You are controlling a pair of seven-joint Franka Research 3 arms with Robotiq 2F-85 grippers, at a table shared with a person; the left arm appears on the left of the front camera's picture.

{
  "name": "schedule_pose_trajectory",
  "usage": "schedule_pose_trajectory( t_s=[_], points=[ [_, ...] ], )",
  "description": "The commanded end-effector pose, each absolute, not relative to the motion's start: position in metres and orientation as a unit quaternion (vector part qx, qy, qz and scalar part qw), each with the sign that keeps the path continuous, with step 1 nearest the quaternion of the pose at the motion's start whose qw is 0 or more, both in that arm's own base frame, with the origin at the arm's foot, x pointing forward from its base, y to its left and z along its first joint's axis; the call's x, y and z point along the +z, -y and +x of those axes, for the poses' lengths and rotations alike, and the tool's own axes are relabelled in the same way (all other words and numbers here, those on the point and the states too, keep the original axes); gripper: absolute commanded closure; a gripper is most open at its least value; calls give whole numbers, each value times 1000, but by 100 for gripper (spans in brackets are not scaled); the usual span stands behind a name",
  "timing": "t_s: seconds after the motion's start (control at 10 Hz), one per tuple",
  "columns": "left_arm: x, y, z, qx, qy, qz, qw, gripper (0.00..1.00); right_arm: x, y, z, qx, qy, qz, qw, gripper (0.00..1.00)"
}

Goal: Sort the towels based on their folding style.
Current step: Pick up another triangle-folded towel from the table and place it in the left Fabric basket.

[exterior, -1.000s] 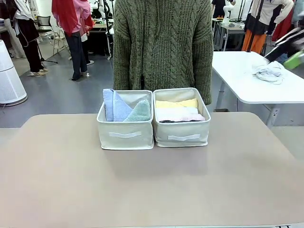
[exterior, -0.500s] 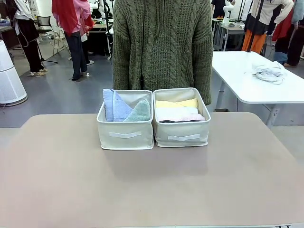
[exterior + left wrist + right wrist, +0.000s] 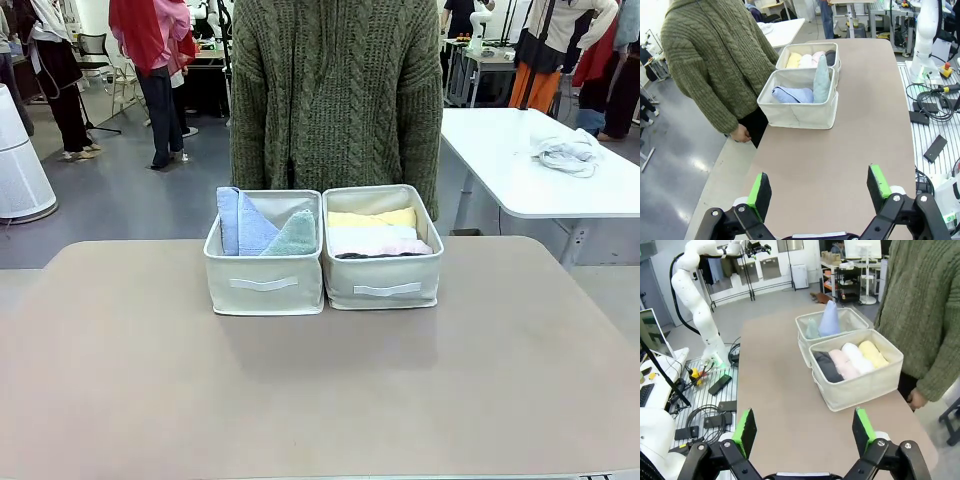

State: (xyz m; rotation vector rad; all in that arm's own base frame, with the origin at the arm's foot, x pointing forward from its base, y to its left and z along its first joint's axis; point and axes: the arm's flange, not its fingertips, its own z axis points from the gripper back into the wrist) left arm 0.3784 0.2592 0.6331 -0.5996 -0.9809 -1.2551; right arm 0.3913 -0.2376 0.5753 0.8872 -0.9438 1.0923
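Two triangle-folded towels stand in the left bin: a periwinkle blue one and a pale teal one. The right bin holds rolled towels side by side: yellow, white, pale pink and dark grey. In the left wrist view the teal towel and blue towel sit in the nearer bin. My left gripper is open over bare table, well short of the bins. My right gripper is open too, off the rolled-towel bin.
A person in a green knitted sweater stands at the far edge behind the bins, hands hanging down. A white side table with a cloth bundle stands at the back right. The tan tabletop stretches in front of the bins.
The person has shifted slightly to the left. The bins and towels have not moved.
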Motion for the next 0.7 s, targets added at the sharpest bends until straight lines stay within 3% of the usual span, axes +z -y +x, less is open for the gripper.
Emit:
schedule_pose_trajectory(
  t_s=[0.0,0.6],
  points=[
    [635,-258,377,-555,438,-265,656,0,573,233,391,484,419,398,657,0],
    [635,-258,377,-555,438,-265,656,0,573,233,391,484,419,398,657,0]
  ],
)
